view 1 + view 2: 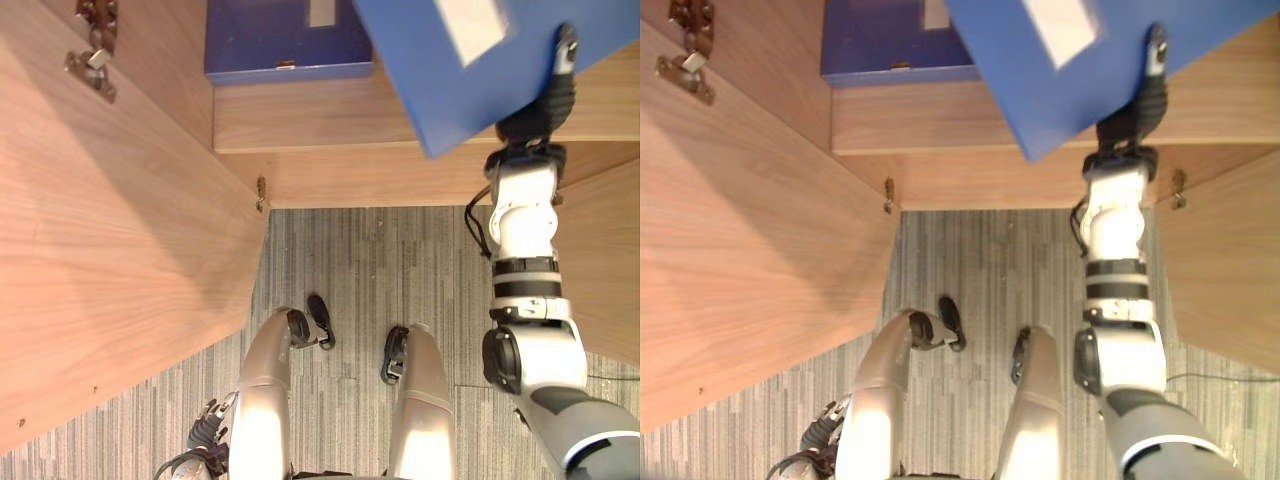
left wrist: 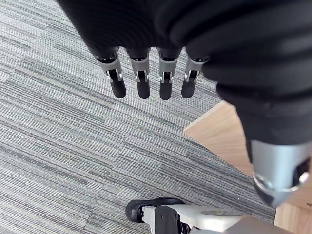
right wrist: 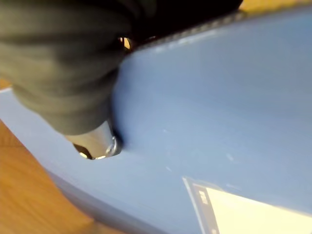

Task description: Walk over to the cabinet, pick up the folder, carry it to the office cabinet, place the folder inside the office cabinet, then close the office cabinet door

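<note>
Right hand (image 1: 545,100) is raised to the flat blue cardboard folder (image 1: 455,90) and has it pinched near one edge. Its thumb (image 3: 95,144) presses on the blue face, and its fingers are hidden beneath the folder. That folder hangs tilted in the air above the front of the shelf (image 1: 330,115) of the light wooden office cabinet. Its upper part is cut off by the view's edge, and a white label (image 1: 470,25) on it shows only in part. Deeper on the same shelf a second, darker blue folder (image 1: 280,45) lies flat, also cut off at the top; whether anything lies behind it cannot be told. On the robot's left the cabinet's wooden door (image 1: 110,250) stands wide open, with a metal hinge (image 1: 92,62) on its inner face. Part of another wooden door panel (image 1: 612,260) shows on the right. Grey striped carpet (image 1: 365,260) covers the floor below. Left hand (image 1: 205,432) hangs low at the robot's left side, its fingers (image 2: 141,85) straight and holding nothing
</note>
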`<state>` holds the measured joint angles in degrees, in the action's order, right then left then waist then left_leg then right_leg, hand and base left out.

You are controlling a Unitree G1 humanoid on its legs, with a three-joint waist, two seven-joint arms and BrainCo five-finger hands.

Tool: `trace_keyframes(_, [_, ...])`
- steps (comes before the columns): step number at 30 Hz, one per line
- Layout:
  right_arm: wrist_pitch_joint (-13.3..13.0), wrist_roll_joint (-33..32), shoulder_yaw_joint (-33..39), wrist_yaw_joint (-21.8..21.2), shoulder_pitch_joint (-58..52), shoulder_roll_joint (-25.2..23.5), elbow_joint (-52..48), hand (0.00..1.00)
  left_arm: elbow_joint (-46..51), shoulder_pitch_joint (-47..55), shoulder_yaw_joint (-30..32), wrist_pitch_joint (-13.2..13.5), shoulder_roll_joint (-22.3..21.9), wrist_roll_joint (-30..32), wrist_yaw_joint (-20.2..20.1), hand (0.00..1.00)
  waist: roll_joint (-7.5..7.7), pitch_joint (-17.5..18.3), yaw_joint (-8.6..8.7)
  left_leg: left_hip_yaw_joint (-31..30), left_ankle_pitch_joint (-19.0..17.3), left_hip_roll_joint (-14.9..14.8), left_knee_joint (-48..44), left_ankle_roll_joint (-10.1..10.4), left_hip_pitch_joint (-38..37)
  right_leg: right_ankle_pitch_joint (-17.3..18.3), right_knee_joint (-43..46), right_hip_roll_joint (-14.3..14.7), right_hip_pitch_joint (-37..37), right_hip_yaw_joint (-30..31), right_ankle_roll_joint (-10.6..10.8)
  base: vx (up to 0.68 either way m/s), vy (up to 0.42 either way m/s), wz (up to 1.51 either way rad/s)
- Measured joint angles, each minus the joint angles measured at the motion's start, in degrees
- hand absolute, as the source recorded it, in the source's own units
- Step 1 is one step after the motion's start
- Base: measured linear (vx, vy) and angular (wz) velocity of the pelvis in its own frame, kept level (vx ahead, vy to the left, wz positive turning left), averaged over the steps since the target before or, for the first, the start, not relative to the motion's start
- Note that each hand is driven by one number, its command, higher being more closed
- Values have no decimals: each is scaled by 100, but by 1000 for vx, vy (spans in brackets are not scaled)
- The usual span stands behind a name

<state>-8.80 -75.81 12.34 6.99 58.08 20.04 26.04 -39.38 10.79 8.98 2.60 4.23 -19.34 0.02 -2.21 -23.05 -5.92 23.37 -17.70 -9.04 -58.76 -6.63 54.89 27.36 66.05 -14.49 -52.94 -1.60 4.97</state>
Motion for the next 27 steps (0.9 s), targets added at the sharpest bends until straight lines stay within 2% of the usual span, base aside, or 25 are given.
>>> trace_keyframes(6, [-431, -847, 955, 503, 787, -9, 617, 100, 131, 6, -42, -1, -65, -197, 156, 0, -4, 2, -185, -94, 28, 95, 7, 8, 107, 54, 29, -122, -13, -144, -11, -16, -54, 13])
trace_keyframes(10, [-593, -1058, 1159, 720, 1174, 28, 943, 100, 181, 15, -79, -1, -66, -197, 255, 0, -29, 17, -228, -162, 77, 94, 21, 0, 229, 67, 7, -120, -78, -226, -40, -4, -76, 4])
trace_keyframes(19, [-634, -1511, 1571, 1405, 1485, 115, 1787, 100, 269, -11, -68, 1, -160, -196, 437, 0, -96, 55, -347, -359, 210, 87, 27, 41, 459, 131, 53, -136, -171, -468, -162, -10, -103, 9])
trace_keyframes(24, [-623, -1526, 1583, 1550, 1617, 252, 2119, 100, 268, -21, -69, 1, -175, -195, 495, 0, -131, 65, -351, -410, 256, 89, 48, 77, 520, 148, 64, -136, -198, -525, -195, -33, -83, 6])
trace_keyframes(27, [-531, -1525, 1573, 1604, 1741, 380, 2285, 100, 268, -71, -69, 1, -179, -196, 517, 0, -217, 104, -359, -474, 288, 91, 51, 91, 607, 155, 61, -136, -225, -601, -211, -24, -79, 7])
